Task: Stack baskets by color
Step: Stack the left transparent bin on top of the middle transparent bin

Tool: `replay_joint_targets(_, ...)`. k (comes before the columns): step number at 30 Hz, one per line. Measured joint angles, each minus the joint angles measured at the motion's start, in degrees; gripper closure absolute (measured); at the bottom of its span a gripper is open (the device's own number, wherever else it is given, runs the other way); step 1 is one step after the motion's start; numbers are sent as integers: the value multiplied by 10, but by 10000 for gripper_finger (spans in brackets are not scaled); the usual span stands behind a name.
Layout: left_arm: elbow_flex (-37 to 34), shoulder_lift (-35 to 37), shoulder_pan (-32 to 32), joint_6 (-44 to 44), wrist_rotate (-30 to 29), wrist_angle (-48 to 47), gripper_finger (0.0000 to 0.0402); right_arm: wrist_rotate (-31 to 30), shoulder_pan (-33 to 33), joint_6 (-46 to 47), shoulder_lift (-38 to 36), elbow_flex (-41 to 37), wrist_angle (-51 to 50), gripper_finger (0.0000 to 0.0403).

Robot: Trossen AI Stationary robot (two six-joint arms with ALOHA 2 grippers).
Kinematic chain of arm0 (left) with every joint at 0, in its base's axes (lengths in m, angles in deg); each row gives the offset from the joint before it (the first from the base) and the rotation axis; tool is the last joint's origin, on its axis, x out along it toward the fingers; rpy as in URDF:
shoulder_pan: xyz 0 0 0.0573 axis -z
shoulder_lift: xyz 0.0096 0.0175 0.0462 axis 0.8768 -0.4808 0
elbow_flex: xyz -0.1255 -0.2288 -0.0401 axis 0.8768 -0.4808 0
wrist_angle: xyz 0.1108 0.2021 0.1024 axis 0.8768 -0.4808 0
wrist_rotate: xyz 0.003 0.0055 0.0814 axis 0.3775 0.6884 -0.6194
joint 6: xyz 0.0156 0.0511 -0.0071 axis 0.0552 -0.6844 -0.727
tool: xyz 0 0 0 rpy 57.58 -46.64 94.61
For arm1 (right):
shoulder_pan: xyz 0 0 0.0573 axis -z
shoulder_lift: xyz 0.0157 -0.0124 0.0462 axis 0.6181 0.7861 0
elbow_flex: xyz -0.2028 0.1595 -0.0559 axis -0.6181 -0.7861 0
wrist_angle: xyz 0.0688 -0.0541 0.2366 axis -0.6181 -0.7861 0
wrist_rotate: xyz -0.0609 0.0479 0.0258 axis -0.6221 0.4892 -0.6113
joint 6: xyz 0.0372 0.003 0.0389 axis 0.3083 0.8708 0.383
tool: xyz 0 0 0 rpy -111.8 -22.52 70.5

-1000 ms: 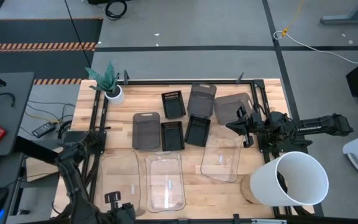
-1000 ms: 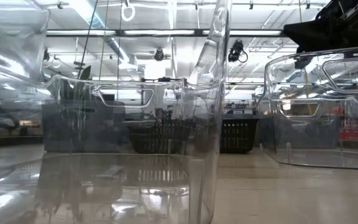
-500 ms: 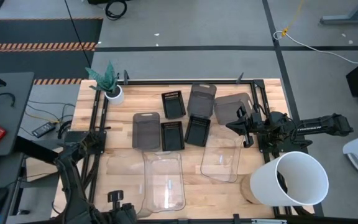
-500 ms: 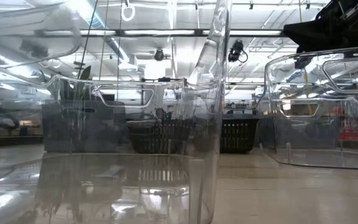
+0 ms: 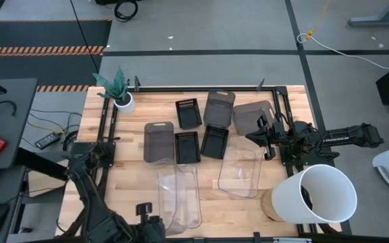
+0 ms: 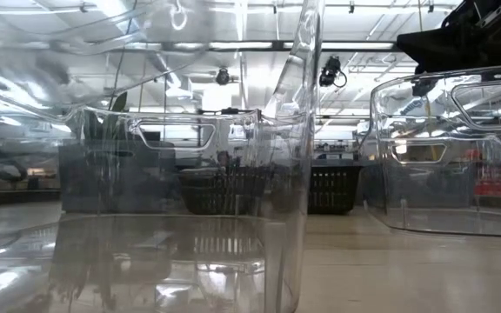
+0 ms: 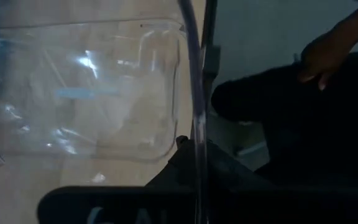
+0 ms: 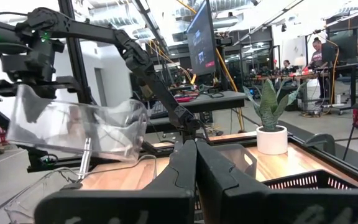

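Observation:
My left gripper (image 5: 158,219) is at the table's near edge, shut on a clear basket (image 8: 73,127) that hangs tilted in the air above a second clear basket (image 5: 179,196) lying on the table. A third clear basket (image 5: 240,172) lies right of centre. Three dark-grey baskets (image 5: 158,142) (image 5: 219,104) (image 5: 252,116) and three small black slotted trays (image 5: 188,113) (image 5: 187,147) (image 5: 214,140) lie at mid-table and farther back. My right gripper (image 5: 257,132) waits shut at the right, above the table, touching nothing. My left gripper holds the clear basket by the rim of its near end wall (image 7: 195,134), the wall standing between the two fingers. The fingers come slanting down from the table's near side. The basket is lifted clear and tilts, its far end (image 8: 132,134) lower.
A big white bucket (image 5: 314,194) stands at the near right corner. A small white plant pot (image 5: 123,101) stands at the far left corner. A black frame (image 5: 201,88) rims the table. A person's hand (image 7: 319,53) shows beyond the table's edge.
My left gripper has gone up and toward the table's right edge, tipping as it went. The clear basket it holds has come off the table at the left and now hangs tilted over the neighbouring clear basket.

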Motion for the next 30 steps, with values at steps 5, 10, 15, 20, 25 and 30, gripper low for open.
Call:
replay_joint_targets(5, 0, 0, -17, -35, -7, 36, 395, 0, 0, 0, 0, 0, 0, 393)
replay_joint_targets(10, -2, 0, -36, -48, -16, 52, 394, 0, 0, 0, 0, 0, 0, 393)
replay_joint_targets(15, -5, -7, -57, -48, -17, 51, 393, 0, 0, 0, 0, 0, 0, 393)
replay_joint_targets(20, -5, -18, -73, -58, 5, 45, 392, 0, 0, 0, 0, 0, 0, 393)
replay_joint_targets(25, -5, -45, -86, -82, 59, 29, 394, 0, 0, 0, 0, 0, 0, 393)
replay_joint_targets(30, -5, -72, -99, -86, 104, -13, 394, 0, 0, 0, 0, 0, 0, 393)
